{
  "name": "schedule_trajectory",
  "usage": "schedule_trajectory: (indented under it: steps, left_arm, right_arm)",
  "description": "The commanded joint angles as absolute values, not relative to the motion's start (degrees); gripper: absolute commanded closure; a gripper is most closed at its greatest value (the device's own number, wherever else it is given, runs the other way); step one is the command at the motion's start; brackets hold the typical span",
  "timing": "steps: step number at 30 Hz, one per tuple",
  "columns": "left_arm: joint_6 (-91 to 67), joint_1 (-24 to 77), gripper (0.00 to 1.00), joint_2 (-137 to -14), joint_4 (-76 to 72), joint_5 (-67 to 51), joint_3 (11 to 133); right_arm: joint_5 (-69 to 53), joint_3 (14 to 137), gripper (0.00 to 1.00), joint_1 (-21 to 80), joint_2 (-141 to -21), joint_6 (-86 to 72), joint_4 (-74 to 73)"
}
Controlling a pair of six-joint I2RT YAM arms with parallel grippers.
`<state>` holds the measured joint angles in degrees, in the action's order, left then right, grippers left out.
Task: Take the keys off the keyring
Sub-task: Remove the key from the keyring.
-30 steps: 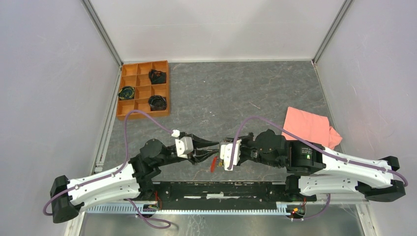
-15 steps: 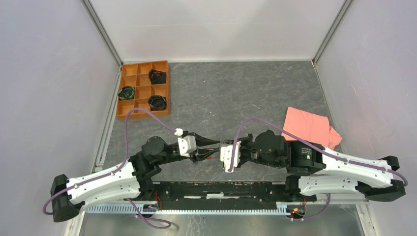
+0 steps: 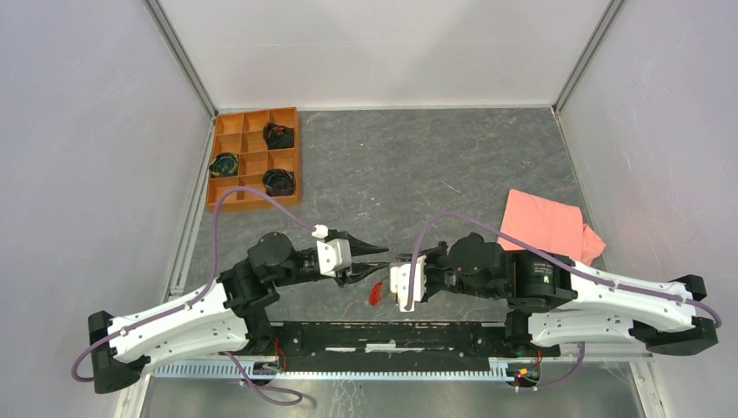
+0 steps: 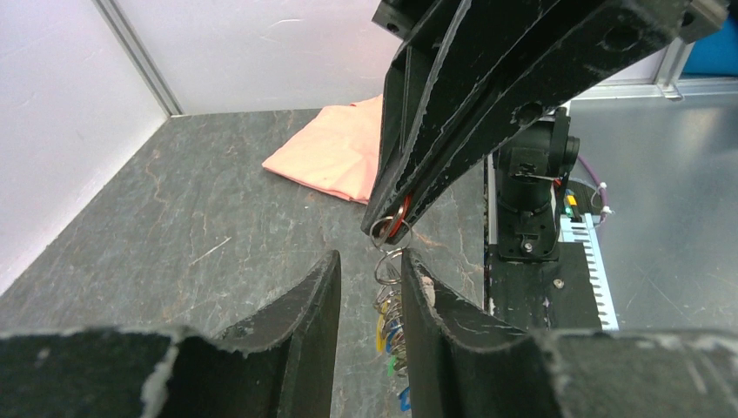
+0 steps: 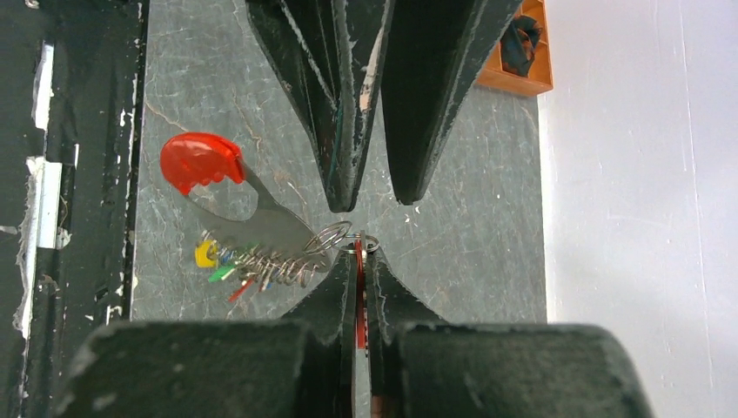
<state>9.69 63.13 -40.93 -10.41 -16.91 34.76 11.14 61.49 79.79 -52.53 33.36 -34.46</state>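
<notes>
1. Grey stone-look tabletop with white walls all round, from the top camera. Both arms are meeting near the table's 6 o'clock edge. The left gripper (image 3: pixel 376 263) and right gripper (image 3: pixel 392 268) are pointing nose to nose, and the keys (image 3: pixel 376 292) are showing only as a red blob dangling just beneath them. An orange tray (image 3: pixel 228 202) is sitting at 10 o'clock and a pink cloth (image 3: pixel 546 223) at 3 o'clock, both well apart from the action. It's too small here to judge either gripper's state.

2. Left wrist cam: the right gripper is coming in from 1 to 2 o'clock, pressed together on the keyring (image 4: pixel 390 231) right at its tips. The keys are hanging straight down from the ring, in the gap between the left gripper's own fingers (image 4: pixel 300 305). Those fingers are standing slightly spread and, as far as I can tell, aren't pinching anything.

3. Right wrist cam: its own fingers are clamping the red strap at 6 o'clock, with the ring poking out past the tips. The keys are fanning out toward 9 o'clock, and the biggest one, with the red head, is reaching up to 10 o'clock. The left fingers are coming down from 12 o'clock, parted, with their tips just above the ring and not touching it.

4. What I'm worrying about:
   - That ring is thin and the keys are tiny, so the left fingers could easily close on several keys at once, or on nothing.
   - Pulling hard against a strap-only grip could make the strap slip out and drop the whole bunch.
   - The two sets of tips are also sitting very near each other, so a bump could knock the ring out of line.
</notes>
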Motion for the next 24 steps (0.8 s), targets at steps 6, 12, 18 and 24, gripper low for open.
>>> schedule_trajectory:
  steps: [6, 12, 18, 24]
  left_arm:
    - [15.0, 63.6, 0.62, -44.4, -2.3, -23.6, 41.3]
    - [15.6, 63.6, 0.62, -45.9, -1.8, -24.2, 42.3]
    - [15.7, 63.6, 0.62, -47.2, -2.7, -24.8, 42.6]
    - [15.6, 63.6, 0.62, -48.5, -3.8, -26.0, 42.5]
  right_arm:
    - [10.5, 64.1, 0.99, 80.9, -50.0, 34.3, -32.9]
    - [10.4, 64.2, 0.99, 81.3, -49.9, 34.3, -33.7]
    - [10.4, 64.4, 0.99, 81.6, -49.9, 34.0, -34.2]
    - [10.7, 64.4, 0.99, 81.9, -50.0, 34.2, -34.2]
